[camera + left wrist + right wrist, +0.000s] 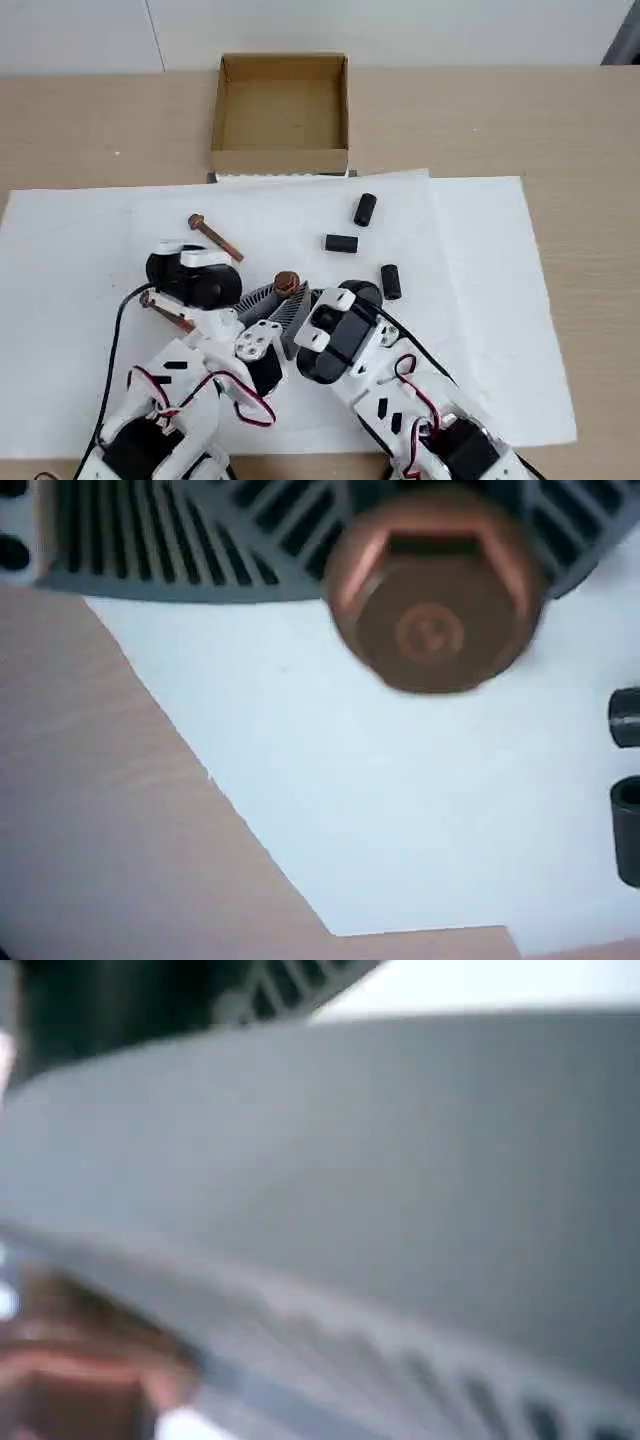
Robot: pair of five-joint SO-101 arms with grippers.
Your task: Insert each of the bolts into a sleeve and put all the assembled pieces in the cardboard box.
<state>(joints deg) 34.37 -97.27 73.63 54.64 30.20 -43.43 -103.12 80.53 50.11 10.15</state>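
Note:
A copper bolt (287, 283) is held where the two arms meet near the middle of the white paper, with my left gripper (278, 300) shut on it. Its hexagonal head (432, 600) faces the left wrist camera, set between grey ribbed fingers (200, 540). My right gripper (300, 312) sits right against it from the other side; a copper blur (80, 1380) lies beside its grey body. A second bolt (213, 237) lies on the paper. A third bolt (165, 312) is partly under the left arm. Three black sleeves (365, 209) (341, 243) (390, 281) lie loose.
The open cardboard box (345, 105) stands at the back, past the far edge of the white paper (480, 300). Two sleeves (625, 717) (628, 820) sit at the edge of the left wrist view. Bare wooden table (590, 150) surrounds the paper.

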